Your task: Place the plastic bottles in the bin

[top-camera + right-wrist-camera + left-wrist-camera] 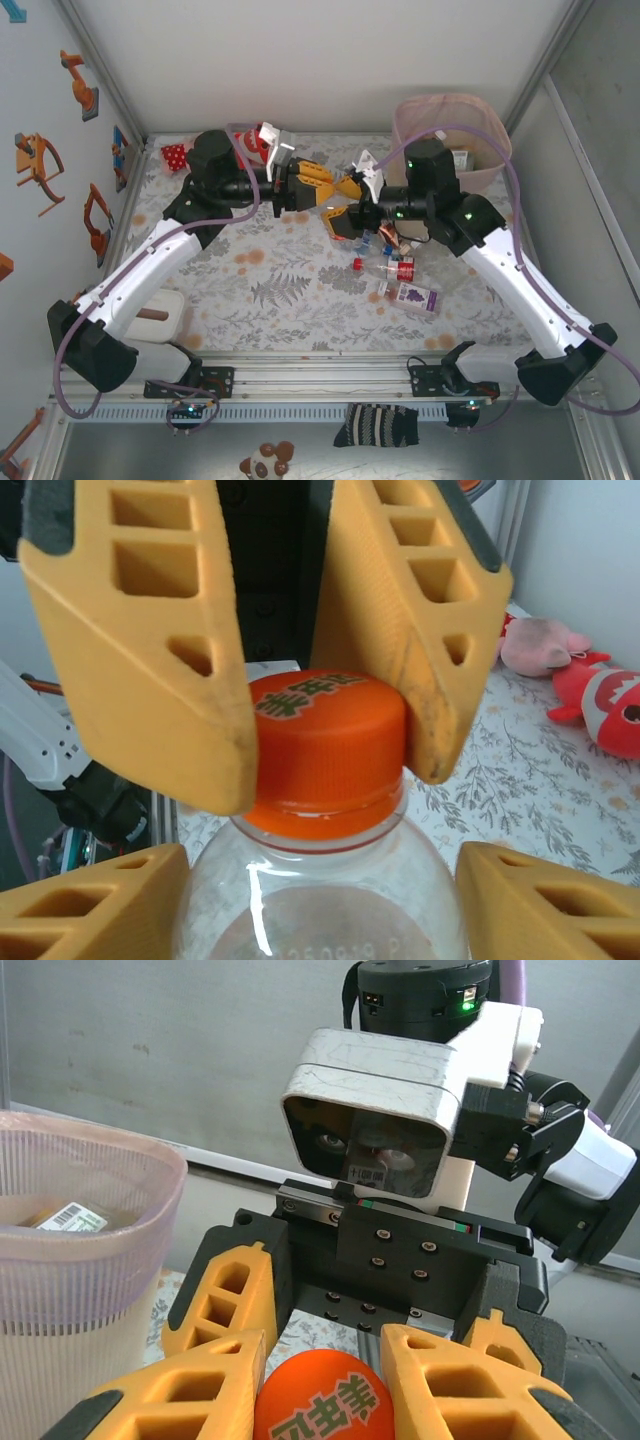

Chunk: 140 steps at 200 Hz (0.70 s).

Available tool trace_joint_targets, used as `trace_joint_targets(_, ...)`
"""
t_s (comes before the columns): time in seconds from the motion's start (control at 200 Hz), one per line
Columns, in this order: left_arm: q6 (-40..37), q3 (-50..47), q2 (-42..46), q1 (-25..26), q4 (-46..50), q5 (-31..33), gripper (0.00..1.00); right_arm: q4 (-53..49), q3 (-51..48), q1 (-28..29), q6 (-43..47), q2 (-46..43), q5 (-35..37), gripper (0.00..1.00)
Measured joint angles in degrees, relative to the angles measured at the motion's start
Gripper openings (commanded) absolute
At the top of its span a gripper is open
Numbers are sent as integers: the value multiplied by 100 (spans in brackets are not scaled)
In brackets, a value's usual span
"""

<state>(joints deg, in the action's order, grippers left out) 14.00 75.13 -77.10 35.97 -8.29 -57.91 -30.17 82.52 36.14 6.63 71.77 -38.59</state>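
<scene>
Two grippers meet over the middle of the table [280,295], with one clear bottle [300,890] held between them. The left gripper [325,780] is clamped on the bottle's orange cap [325,730], one finger pressed to each side of it. In its own wrist view the right gripper [338,220] has its fingers [90,905] against the bottle's shoulders at 3 and 9 o'clock, closing on the clear body. From above, the bin [497,125] stands at 2 o'clock from the joined grippers, in the far right corner. A labelled item [70,1218] lies inside it. More bottles lie loose on the table at about 5 o'clock from the grippers. They include a red-labelled bottle [400,268], a purple-labelled bottle [415,295], and a few smaller ones with blue and red caps that I cannot tell apart. Plush toys [175,155] sit at 10 o'clock, near the far left corner
</scene>
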Motion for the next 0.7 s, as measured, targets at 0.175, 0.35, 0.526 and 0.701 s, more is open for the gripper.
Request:
trace_joint_targets(0.175,-13,0,11,2,-2,44,33,-37,39,7,9,2,39,58)
trace_joint_targets(0.35,-26,-7,109,11,-15,264,55,-48,63,4,7,0,269,56)
trace_joint_targets(0.526,-87,-118,422,0,-90,671,65,-59,92,-66,-42,0,647,55)
trace_joint_targets(0.701,-125,-398,791,-107,-111,1167,65,-90,356,-643,-334,2,1016,54)
